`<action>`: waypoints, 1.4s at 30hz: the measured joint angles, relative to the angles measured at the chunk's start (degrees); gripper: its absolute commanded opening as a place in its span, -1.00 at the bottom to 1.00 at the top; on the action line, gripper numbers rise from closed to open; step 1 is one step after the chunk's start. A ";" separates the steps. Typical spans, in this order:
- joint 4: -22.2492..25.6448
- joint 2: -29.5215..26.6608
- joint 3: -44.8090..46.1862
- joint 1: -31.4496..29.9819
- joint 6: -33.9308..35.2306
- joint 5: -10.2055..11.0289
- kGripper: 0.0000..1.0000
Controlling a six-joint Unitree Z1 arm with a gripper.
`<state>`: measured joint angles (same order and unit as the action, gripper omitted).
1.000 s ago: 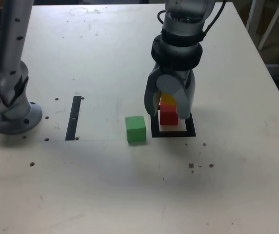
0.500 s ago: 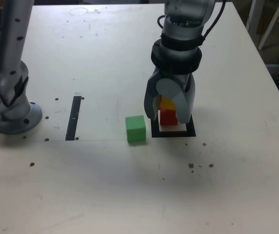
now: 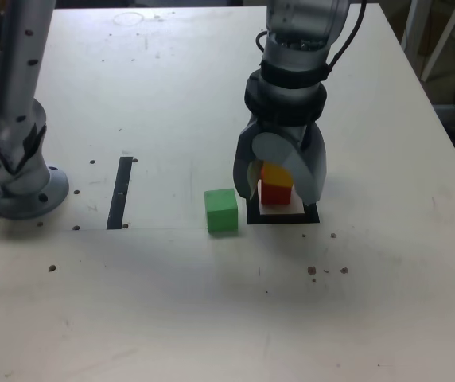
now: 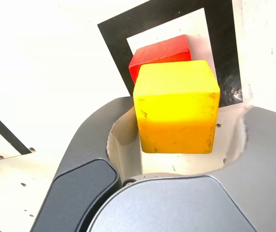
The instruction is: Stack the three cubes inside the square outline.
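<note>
The gripper hung over the square outline on the desk, its jaws parted and clear of the yellow cube between them. That cube sat on the red cube inside the outline. The green cube lay beside the gripper, toward the exterior view's left.
</note>
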<state>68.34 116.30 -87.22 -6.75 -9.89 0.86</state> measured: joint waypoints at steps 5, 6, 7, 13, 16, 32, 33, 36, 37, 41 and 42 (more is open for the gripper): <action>0.06 -3.07 1.60 0.02 1.46 1.47 0.99; 0.17 -4.22 2.21 0.02 1.86 1.96 0.99; 0.37 -5.40 2.89 0.02 2.19 2.43 0.99; 1.86 -11.23 4.98 -1.82 2.86 6.32 0.99; 3.74 -13.23 5.29 -3.92 2.87 8.69 0.99; 8.03 -18.76 12.64 -15.75 -12.44 14.59 0.99; 7.34 -18.79 13.61 -16.14 -13.30 14.79 0.98; 3.92 -18.79 16.84 -16.81 -16.30 14.92 0.98; 2.98 -18.78 17.77 -16.89 -17.01 14.92 0.98; 0.00 -18.72 20.33 -16.98 -18.64 14.91 0.98; -1.38 -18.61 21.24 -17.08 -19.11 14.87 0.98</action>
<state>66.96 97.69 -65.98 -23.83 -29.00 15.73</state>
